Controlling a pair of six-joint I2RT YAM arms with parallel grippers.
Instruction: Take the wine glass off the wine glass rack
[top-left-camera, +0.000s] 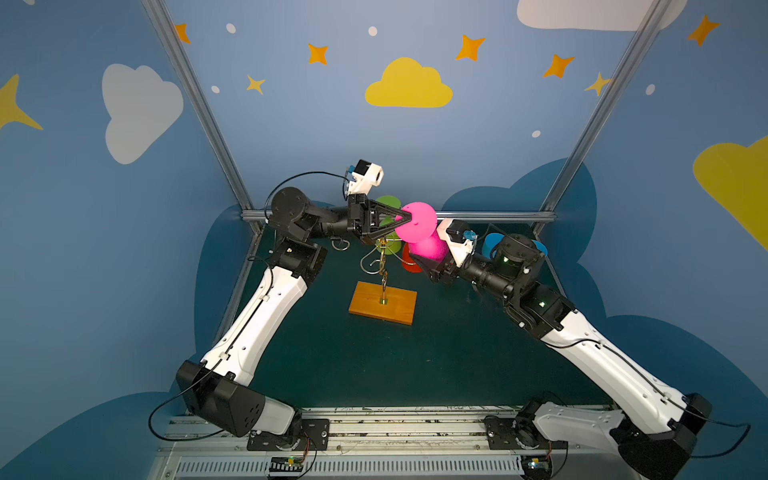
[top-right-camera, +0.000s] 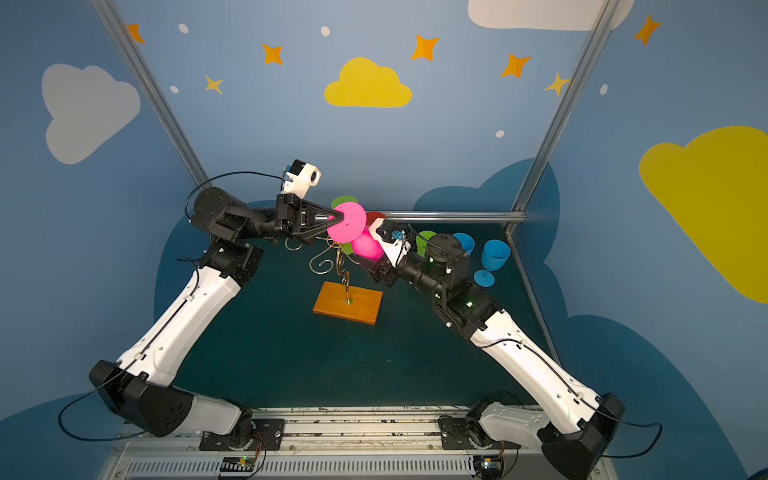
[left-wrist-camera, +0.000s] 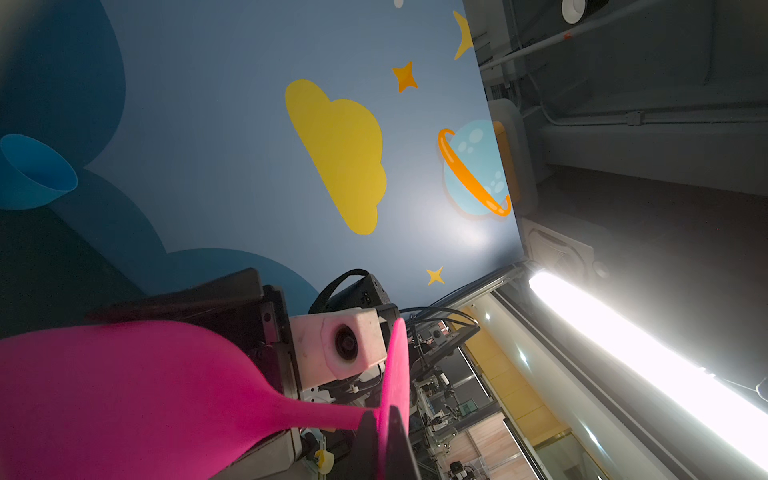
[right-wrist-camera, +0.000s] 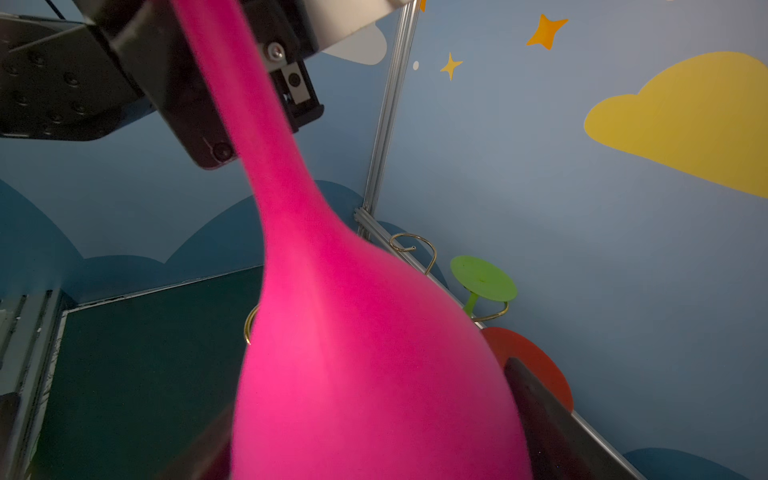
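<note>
Above teal mat (top-left-camera: 374, 365), left gripper (top-left-camera: 405, 216) horizontal.

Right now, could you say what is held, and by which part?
Left gripper: pink wine glass, by its stem. Right gripper flanks the bowl; grip unclear.

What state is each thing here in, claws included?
wine glass rack: upright
pink wine glass: upside down, held by stem
left gripper: shut on its stem
right gripper: jaws astride its bowl, grip unclear
green wine glass: hanging upside down on rack
red wine glass: hanging likewise
blue wine glass: standing upright
</note>
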